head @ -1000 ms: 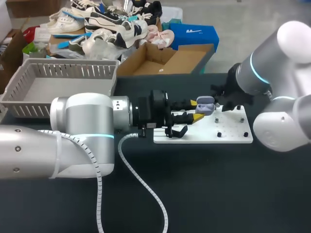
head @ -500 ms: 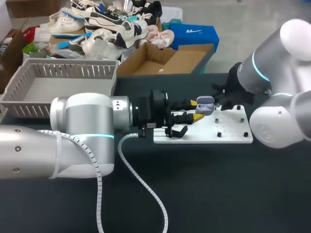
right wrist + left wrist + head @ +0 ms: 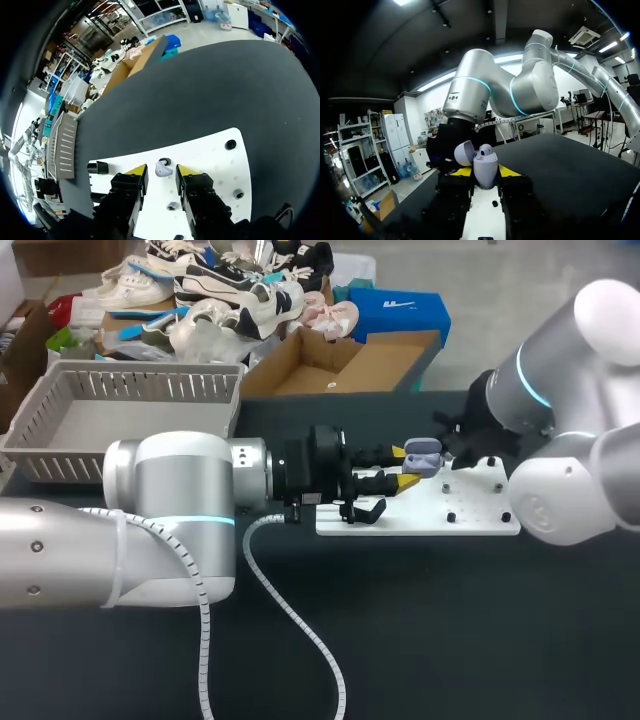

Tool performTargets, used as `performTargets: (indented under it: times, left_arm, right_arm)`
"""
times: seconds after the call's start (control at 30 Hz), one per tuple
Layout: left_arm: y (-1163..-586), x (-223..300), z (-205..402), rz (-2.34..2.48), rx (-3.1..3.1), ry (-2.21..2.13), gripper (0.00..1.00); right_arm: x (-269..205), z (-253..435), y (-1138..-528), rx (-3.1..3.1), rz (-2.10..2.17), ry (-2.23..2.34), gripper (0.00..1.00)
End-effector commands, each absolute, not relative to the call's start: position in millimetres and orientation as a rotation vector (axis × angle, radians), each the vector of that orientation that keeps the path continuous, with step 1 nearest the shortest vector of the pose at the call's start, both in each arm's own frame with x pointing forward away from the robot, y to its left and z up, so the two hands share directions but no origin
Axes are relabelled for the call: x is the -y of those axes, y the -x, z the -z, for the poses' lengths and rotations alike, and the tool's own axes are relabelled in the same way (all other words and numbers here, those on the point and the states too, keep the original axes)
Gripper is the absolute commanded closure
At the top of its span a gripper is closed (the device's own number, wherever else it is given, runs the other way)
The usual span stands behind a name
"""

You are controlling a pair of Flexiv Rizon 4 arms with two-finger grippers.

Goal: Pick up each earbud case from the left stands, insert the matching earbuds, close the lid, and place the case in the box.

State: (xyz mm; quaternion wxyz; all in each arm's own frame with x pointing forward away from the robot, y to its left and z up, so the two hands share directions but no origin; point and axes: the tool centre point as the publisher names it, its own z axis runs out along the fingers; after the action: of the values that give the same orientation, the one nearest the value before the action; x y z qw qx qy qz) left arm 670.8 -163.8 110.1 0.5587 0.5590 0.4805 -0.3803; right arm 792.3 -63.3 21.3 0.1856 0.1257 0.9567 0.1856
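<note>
Left fingers (image 3: 463, 172) are clamped on the lavender case (image 3: 485, 170), one yellow tip on each side. The case is upright and held above the middle of the white board (image 3: 470, 522). The lid (image 3: 462, 152) is swung open to one side. One lavender earbud (image 3: 486, 149) sits in the case mouth; can't tell if it's fully seated. Just ahead of the case is the right arm (image 3: 545, 390), coming in from the right, with its dark wrist end close to the open lid. Contact there can't be judged. Right fingers (image 3: 136, 171) are parted and hold nothing. A loose earbud (image 3: 161, 169) lies on the board below, between the two yellow tips, with a thin gap on each side. Black pegs (image 3: 230, 145) stand on the board beside and ahead of those fingers. A black stand (image 3: 98, 167) is off to the other side. The board lies flat on the dark desk (image 3: 450, 640). A grey basket (image 3: 60, 455) sits at the desk's far left corner, well apart from the case and both sets of fingers.
</note>
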Motion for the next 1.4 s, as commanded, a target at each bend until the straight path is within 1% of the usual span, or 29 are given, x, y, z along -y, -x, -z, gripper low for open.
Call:
performTargets:
  times: [0.03,0.2,0.33,0.53,0.67,0.73,0.83,0.97,1.4]
  left_arm:
    - [-670.0,164.4,-109.5,0.891,-1.134,-1.313,1.0]
    - [-670.0,164.4,-109.5,0.891,-1.134,-1.313,1.0]
    - [-670.0,164.4,-109.5,0.891,-1.134,-1.313,1.0]
    - [-670.0,164.4,-109.5,0.891,-1.134,-1.313,1.0]
    - [-670.0,164.4,-109.5,0.891,-1.134,-1.313,1.0]
    - [-670.0,164.4,-109.5,0.891,-1.134,-1.313,1.0]
    - [-670.0,164.4,-109.5,0.891,-1.134,-1.313,1.0]
    - [-670.0,164.4,-109.5,0.891,-1.134,-1.313,1.0]
    - [-670.0,164.4,-109.5,0.891,-1.134,-1.313,1.0]
  right_arm:
    - [62.8,-20.9,-787.6,-2.683,-0.515,-0.368,0.67]
    - [63.0,-20.7,-789.7,-2.684,-0.514,-0.373,0.67]
    - [62.9,-21.5,-791.0,-2.685,-0.517,-0.375,0.73]
    - [61.8,-21.9,-792.7,-2.684,-0.522,-0.372,0.78]
    - [61.2,-21.8,-793.1,-2.684,-0.526,-0.374,0.89]
    - [61.0,-21.8,-793.0,-2.684,-0.526,-0.379,0.93]
    - [61.9,-21.9,-792.0,-2.684,-0.524,-0.39,0.94]
    - [63.6,-26.1,-789.2,-2.68,-0.515,-0.409,1.0]
    - [67.1,-49.2,-768.0,-2.625,-0.509,-0.446,1.0]
